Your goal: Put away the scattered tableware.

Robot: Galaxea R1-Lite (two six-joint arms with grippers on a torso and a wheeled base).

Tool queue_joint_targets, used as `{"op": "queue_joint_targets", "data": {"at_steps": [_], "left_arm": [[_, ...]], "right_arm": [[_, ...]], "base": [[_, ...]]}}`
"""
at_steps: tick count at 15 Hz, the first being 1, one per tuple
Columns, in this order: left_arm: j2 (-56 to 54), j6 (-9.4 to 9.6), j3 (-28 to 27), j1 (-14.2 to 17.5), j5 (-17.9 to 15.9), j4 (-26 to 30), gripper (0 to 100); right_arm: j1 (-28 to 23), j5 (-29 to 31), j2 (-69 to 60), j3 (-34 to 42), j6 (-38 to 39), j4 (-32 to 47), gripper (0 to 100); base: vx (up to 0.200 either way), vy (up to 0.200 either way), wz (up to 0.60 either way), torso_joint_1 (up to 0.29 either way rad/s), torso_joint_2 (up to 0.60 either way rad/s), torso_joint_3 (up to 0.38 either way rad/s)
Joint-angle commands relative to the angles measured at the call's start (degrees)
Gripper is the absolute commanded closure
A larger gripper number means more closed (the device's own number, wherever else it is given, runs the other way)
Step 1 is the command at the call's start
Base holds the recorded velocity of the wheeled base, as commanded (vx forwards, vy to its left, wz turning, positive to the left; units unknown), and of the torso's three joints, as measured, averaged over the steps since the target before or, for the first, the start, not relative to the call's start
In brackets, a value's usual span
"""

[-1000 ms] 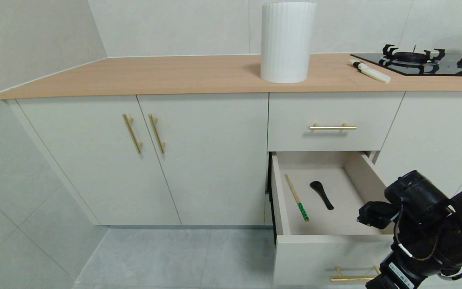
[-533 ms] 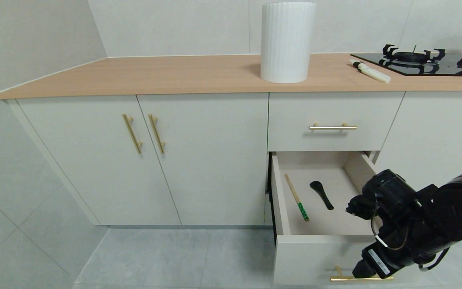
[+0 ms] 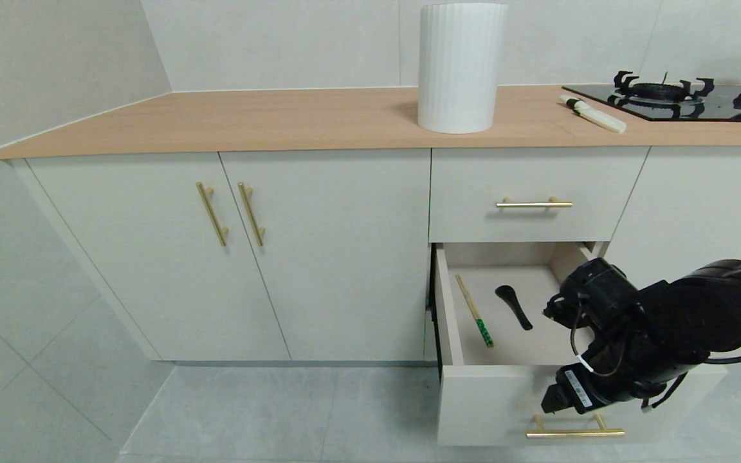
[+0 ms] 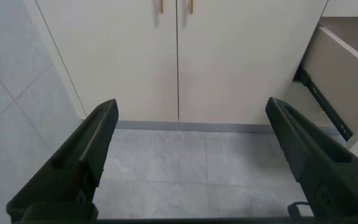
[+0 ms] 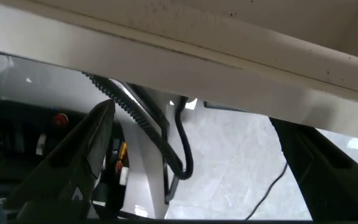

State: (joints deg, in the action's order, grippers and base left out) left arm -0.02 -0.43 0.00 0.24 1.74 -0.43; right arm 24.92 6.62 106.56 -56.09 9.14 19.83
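Nearest you, the right gripper [image 3: 556, 400] is spread wide and holding nothing. It's right up at the front panel of the pale open drawer [image 3: 493, 402], just above the gold bar handle [image 3: 574, 433]; can't tell if it's touching. The left gripper [image 4: 190, 112] is wide open too, empty, low over the grey floor tiles [image 4: 185, 168]. Inside the drawer, the wooden chopsticks with green ends [image 3: 473, 310] and the small black spoon [image 3: 513, 307] lie side by side, apart. Looks like the closing step to me. You'd want a straight, level push until the front sits flush.
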Motion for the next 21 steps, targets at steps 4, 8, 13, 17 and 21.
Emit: {"op": "queue_joint_targets", "data": {"at_steps": [4, 8, 13, 17, 21], "left_arm": [[0.0, -0.01, 0.0, 0.0, 0.0, 0.0, 0], [0.0, -0.01, 0.0, 0.0, 0.0, 0.0, 0], [0.0, -0.01, 0.0, 0.0, 0.0, 0.0, 0], [0.0, -0.01, 0.0, 0.0, 0.0, 0.0, 0], [0.0, -0.01, 0.0, 0.0, 0.0, 0.0, 0]], "right_arm": [[-0.2, 0.5, 2.0, -0.3, 1.7, -4.6, 0], [-0.3, 2.3, 2.6, 0.0, 3.0, -8.6, 0], [-0.2, 8.8, 5.7, 4.4, 3.4, -22.9, 0], [-0.3, 11.0, 8.5, 5.6, 3.5, -32.6, 0], [-1.2, 13.6, 12.6, 6.5, 4.0, -43.2, 0]], "base": [[0.000, 0.000, 0.00, 0.000, 0.00, 0.000], [0.000, 0.000, 0.00, 0.000, 0.00, 0.000], [0.000, 0.000, 0.00, 0.000, 0.00, 0.000], [0.000, 0.000, 0.00, 0.000, 0.00, 0.000], [0.000, 0.000, 0.00, 0.000, 0.00, 0.000]]}}
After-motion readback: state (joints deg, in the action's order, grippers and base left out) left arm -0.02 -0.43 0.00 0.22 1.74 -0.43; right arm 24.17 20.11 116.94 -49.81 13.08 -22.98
